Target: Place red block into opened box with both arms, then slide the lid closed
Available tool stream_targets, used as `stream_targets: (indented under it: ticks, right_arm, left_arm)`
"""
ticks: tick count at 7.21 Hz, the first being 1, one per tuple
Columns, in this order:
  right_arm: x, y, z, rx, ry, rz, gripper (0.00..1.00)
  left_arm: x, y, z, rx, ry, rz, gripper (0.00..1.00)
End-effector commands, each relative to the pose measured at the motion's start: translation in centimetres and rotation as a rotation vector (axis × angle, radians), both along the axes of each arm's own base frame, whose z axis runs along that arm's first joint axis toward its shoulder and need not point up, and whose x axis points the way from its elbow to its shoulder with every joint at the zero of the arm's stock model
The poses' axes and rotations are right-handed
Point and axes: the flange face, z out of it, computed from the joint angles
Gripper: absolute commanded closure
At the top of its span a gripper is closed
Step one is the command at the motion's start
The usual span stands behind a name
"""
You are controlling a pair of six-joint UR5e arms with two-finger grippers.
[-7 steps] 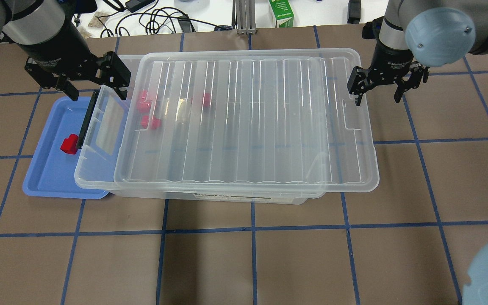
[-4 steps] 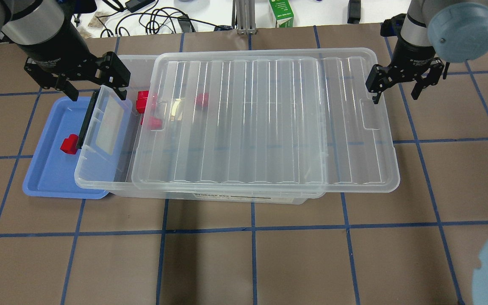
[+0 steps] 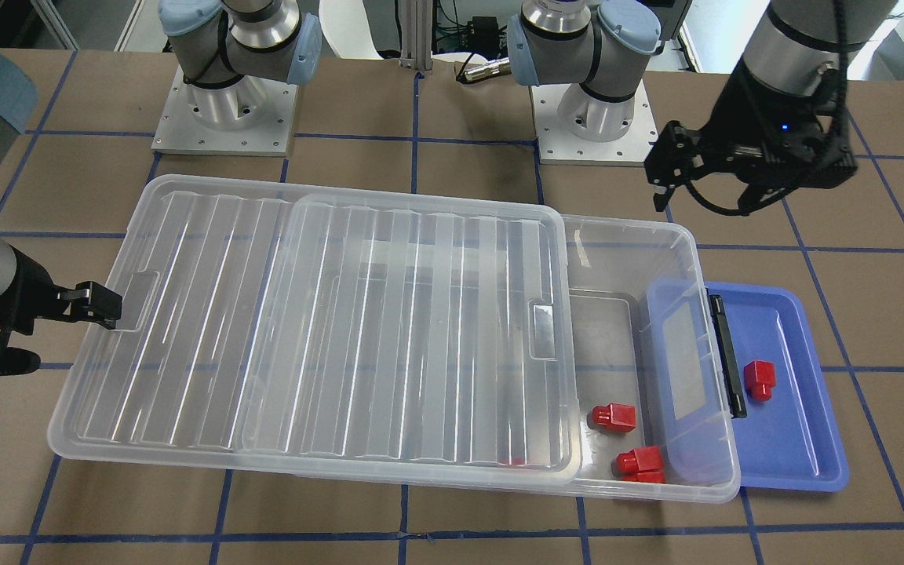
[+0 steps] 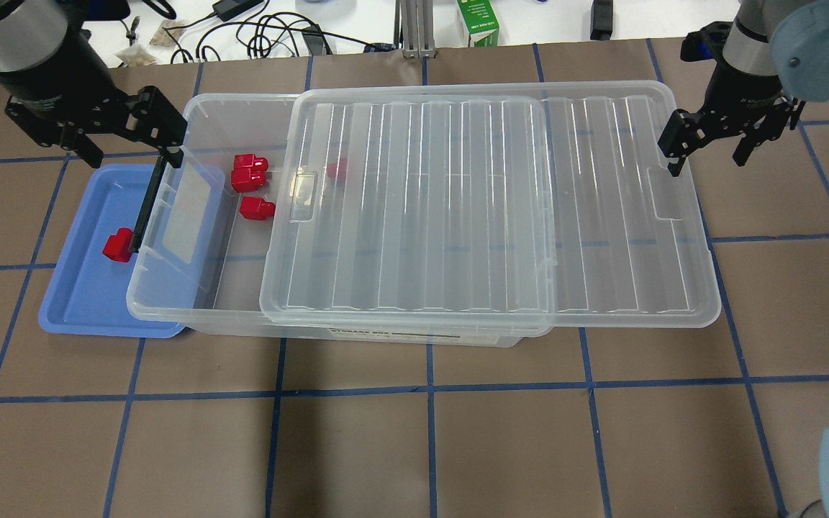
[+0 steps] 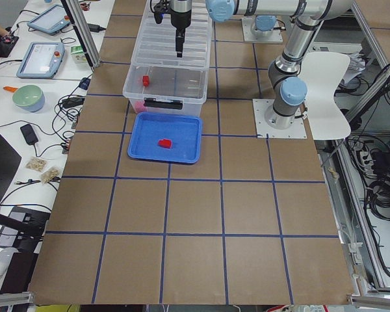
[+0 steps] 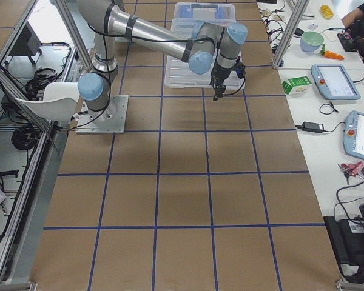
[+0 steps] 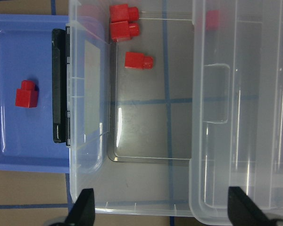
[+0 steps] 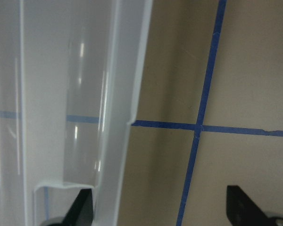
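One red block (image 4: 118, 244) (image 3: 758, 379) lies alone on the blue tray (image 4: 91, 302). The clear box (image 4: 170, 311) has its left end uncovered, and several more red blocks (image 4: 249, 173) sit there. The ribbed lid (image 4: 486, 208) (image 3: 342, 329) rests on the box, shifted to the right and overhanging that end. My left gripper (image 4: 130, 147) (image 7: 162, 212) hovers open over the box's far left corner, holding nothing. My right gripper (image 4: 708, 162) (image 8: 162, 212) is open at the lid's right end. One of its fingers (image 3: 99, 304) is at the handle notch and the lid's rim runs between the two.
A black latch sticks out from the box's clear left end wall over the tray. A green carton (image 4: 477, 21) and cables lie beyond the table's far edge. Brown table with blue tape lines spreads out in front of the box.
The lid has slid to the right together with my right gripper, uncovering the box's left end and the red blocks there. My left gripper has drawn slightly left and back.
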Motion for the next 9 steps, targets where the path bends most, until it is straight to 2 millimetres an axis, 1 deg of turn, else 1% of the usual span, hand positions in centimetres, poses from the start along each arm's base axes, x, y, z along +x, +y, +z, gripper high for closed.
stream_targets:
  ticks: [1, 2, 3, 4, 5, 6, 8, 9]
  right_arm:
    - [-1.2, 0.0, 0.0, -0.001, -0.001, 0.01, 0.0]
    - [-1.3, -0.2, 0.2, -0.012, 0.005, 0.009, 0.0]
    - [-1.7, -0.1, 0.1, -0.011, 0.005, 0.003, 0.0]
    - [-2.5, -0.1, 0.1, -0.01, 0.003, -0.001, 0.0]
    - [-3.3, 0.0, 0.1, -0.006, 0.01, 0.008, 0.0]
    - [-3.3, 0.0, 0.2, -0.005, 0.017, 0.009, 0.0]
    - [-3.3, 0.0, 0.1, -0.005, 0.015, 0.006, 0.0]
    - [-3.2, 0.1, 0.3, -0.009, 0.007, 0.003, 0.0]
  left_arm:
    - [11.1, -0.3, -1.9, 0.035, 0.056, -0.055, 0.0]
    - [14.9, 0.0, -3.6, 0.052, 0.075, -0.11, 0.0]
    - [17.6, 0.1, -6.5, 0.085, 0.098, -0.14, 0.0]
    - [19.6, -1.2, -10.0, 0.065, 0.092, -0.129, 0.0]
    - [20.8, -2.2, -13.6, 0.048, 0.081, -0.146, 0.0]
    - [22.1, -2.8, -16.7, 0.043, 0.081, -0.161, 0.0]
    - [25.4, -2.6, -19.4, 0.06, 0.101, -0.158, 0.0]
    - [25.6, -3.4, -21.2, 0.053, 0.133, -0.156, 0.0]
